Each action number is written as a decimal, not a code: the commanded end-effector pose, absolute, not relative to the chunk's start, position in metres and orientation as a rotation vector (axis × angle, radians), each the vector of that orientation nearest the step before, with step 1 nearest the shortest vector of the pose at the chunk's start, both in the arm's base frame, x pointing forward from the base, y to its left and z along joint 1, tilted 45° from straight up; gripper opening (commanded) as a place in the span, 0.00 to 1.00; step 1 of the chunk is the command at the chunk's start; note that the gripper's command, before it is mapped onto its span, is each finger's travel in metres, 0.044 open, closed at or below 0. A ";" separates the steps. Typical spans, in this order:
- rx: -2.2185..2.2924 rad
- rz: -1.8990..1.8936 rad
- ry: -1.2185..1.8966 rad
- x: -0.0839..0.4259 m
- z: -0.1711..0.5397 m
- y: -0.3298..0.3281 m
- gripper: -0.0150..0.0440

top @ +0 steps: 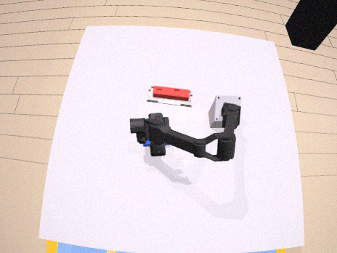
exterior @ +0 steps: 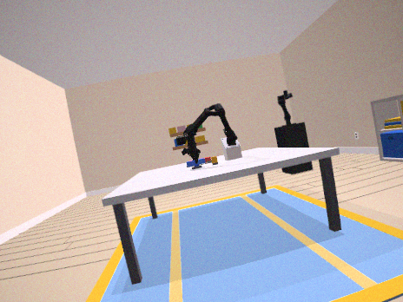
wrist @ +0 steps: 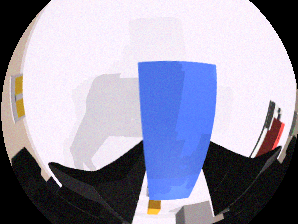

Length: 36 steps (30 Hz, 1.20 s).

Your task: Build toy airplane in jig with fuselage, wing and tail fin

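Observation:
The red fuselage (top: 171,94) (wrist: 270,139) lies in the white jig (top: 187,105), with two dark sockets on its top. It looks seated flat. My gripper (top: 157,146) (exterior: 196,163) (wrist: 175,146) is shut on the blue wing (top: 147,143) (exterior: 190,164) (wrist: 175,110), low at the table, in front of the jig. The wing's long body runs between the fingers in the wrist view; its tab is not visible. The yellow tail fin (exterior: 214,160) (wrist: 154,207) stands apart from the wing, towards my base. The arm hides it in the top view.
The grey base block (top: 213,121) (exterior: 234,153) (wrist: 194,212) carries the arm, to the right of the jig in the top view. A black pedestal (top: 309,25) (exterior: 293,139) with another arm stands beyond the table (top: 91,203) (exterior: 260,169).

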State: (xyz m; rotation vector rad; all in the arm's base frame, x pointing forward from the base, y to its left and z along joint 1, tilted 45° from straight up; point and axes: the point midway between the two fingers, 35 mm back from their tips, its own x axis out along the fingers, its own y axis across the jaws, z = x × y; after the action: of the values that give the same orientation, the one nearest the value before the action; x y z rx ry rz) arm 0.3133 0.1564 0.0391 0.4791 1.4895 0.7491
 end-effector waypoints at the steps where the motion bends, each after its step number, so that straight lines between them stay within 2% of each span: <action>1: 0.470 0.747 1.477 0.319 0.048 0.148 0.25; 36: 0.470 0.750 1.477 0.321 0.121 0.076 0.25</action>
State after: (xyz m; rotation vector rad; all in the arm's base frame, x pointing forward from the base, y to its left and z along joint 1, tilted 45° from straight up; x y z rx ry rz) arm 0.3201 0.0789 0.1156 0.4834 1.4887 0.7452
